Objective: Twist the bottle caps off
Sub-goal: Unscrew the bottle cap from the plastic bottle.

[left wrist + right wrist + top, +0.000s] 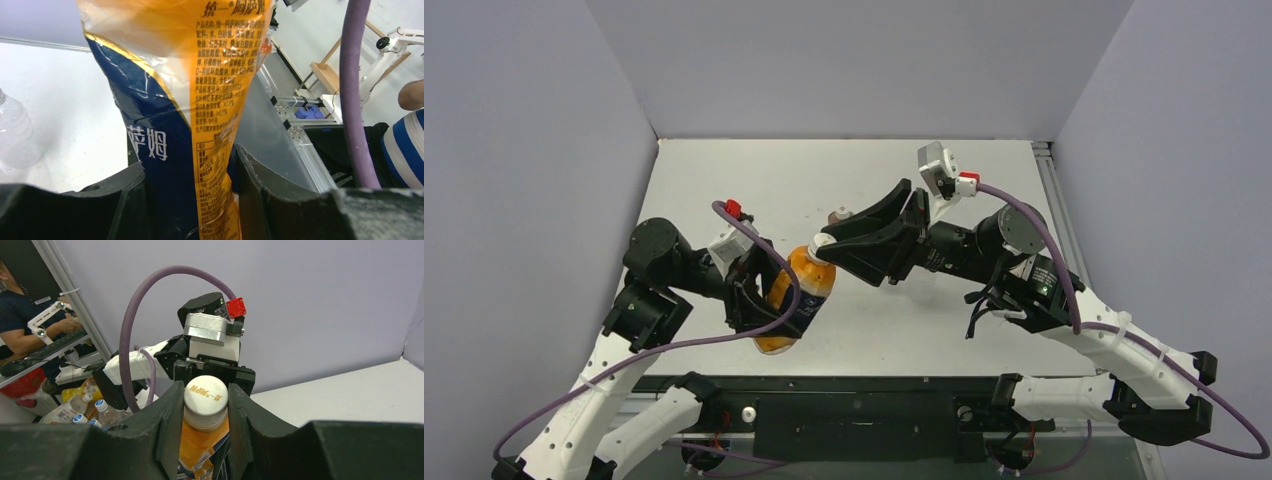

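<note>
Both clamped | left tool (776, 306): orange bottle (810, 280), neck tilted far-right | right tool (828, 245): white cap (206, 393)

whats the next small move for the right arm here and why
Probably open the right gripper to let go of the white cap before gripping it again. Its fingers appear to press both sides of that cap, and the left gripper clamps the orange bottle around its body, so the bottle looks held for the release.
</note>
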{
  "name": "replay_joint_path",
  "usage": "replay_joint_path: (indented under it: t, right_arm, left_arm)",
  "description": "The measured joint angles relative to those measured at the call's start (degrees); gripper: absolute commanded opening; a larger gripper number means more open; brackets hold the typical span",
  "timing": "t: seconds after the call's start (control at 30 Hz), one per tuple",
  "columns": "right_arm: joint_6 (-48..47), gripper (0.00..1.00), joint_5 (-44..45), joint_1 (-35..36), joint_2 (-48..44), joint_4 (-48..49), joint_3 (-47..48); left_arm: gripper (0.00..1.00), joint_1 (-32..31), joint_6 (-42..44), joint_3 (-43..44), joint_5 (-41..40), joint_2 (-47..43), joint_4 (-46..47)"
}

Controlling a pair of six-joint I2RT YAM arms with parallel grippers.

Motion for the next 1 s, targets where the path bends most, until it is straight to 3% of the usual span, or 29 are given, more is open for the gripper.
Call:
replay_joint_path:
  t: [0.07, 0.1, 0.13, 0.2, 0.4, 0.57, 0.77, 1.0]
  right_arm:
    - [-0.17, 0.45, 0.15, 0.02, 0.07, 0.28, 0.04]
    - [-0.26, 0.54, 0.68, 0.11, 0.17, 0.24, 0.17]
    - [-0.59, 0.7, 1.62, 0.2, 0.33, -0.15, 0.44]
    - [-1.03, 0.81, 4.52, 0.46, 0.98, -1.81, 1.27]
    - [-2.91, 0.84, 22.73, 3.89, 2.75, -6.01, 2.71]
    - [-3.91, 0.74, 34.91, 7.98, 4.13, -7.93, 6.47]
    - [-3.54, 0.68, 42.64, 8.37, 10.73, -10.99, 16.57]
    - [-2.58, 0.65, 47.32, 8.44, 16.63, -15.93, 19.39]
  left_arm:
    - [0.0, -0.02, -0.2, 0.15, 0.02, 0.02, 0.35]
    - [0.0, -0.02, -0.09, 0.17, -0.26, 0.02, 0.33]
    - [0.0, -0.02, 0.37, 0.17, -1.07, 0.0, 0.13]
    - [0.0, -0.02, 3.1, 0.46, -3.54, 0.02, -0.96]
    - [0.0, -0.02, 16.31, 1.36, -17.33, -0.48, -7.74]
    - [0.0, -0.02, 26.91, -1.53, -31.95, -1.86, -8.57]
    - [0.0, -0.02, 34.86, -8.09, -44.54, -3.08, -6.38]
    - [0.0, -0.04, 36.06, -8.44, -49.57, -3.06, -2.84]
